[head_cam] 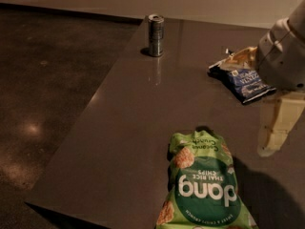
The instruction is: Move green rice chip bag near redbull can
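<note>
The green rice chip bag (202, 185) lies flat on the dark table (133, 128) at the near edge, its "dang" lettering upside down to me. The redbull can (155, 35) stands upright at the table's far left corner, well apart from the bag. My gripper (270, 140) hangs at the right edge of the camera view, above the table, to the right of the bag's far end and a little above it. It touches neither the bag nor the can and holds nothing.
A smaller dark blue chip bag (244, 80) lies at the far right of the table, partly behind my white arm (283, 56). The table's left edge runs diagonally, with dark speckled floor (43, 80) beyond it.
</note>
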`<state>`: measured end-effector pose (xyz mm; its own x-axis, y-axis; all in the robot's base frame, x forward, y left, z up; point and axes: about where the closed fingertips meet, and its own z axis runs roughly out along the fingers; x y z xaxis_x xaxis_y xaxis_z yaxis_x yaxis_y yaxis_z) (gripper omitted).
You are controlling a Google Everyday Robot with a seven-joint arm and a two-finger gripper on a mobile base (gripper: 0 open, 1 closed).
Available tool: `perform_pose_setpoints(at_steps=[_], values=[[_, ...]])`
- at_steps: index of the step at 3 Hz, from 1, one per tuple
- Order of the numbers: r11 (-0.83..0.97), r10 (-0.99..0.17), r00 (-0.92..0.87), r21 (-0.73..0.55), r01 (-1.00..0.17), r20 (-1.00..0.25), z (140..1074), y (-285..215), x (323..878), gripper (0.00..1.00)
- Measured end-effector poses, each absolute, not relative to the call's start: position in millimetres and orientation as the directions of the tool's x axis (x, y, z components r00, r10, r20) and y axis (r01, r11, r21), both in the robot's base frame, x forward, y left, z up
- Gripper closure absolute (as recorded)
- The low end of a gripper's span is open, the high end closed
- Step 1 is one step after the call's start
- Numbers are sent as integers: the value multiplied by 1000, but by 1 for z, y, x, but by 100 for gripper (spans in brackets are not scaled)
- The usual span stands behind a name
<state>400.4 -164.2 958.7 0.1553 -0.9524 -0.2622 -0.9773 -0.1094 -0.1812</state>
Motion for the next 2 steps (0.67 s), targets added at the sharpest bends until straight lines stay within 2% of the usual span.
perform_pose_setpoints(at_steps=[2], values=[[-286,-922,307,-123,-950,-236,925,-141,373,0]])
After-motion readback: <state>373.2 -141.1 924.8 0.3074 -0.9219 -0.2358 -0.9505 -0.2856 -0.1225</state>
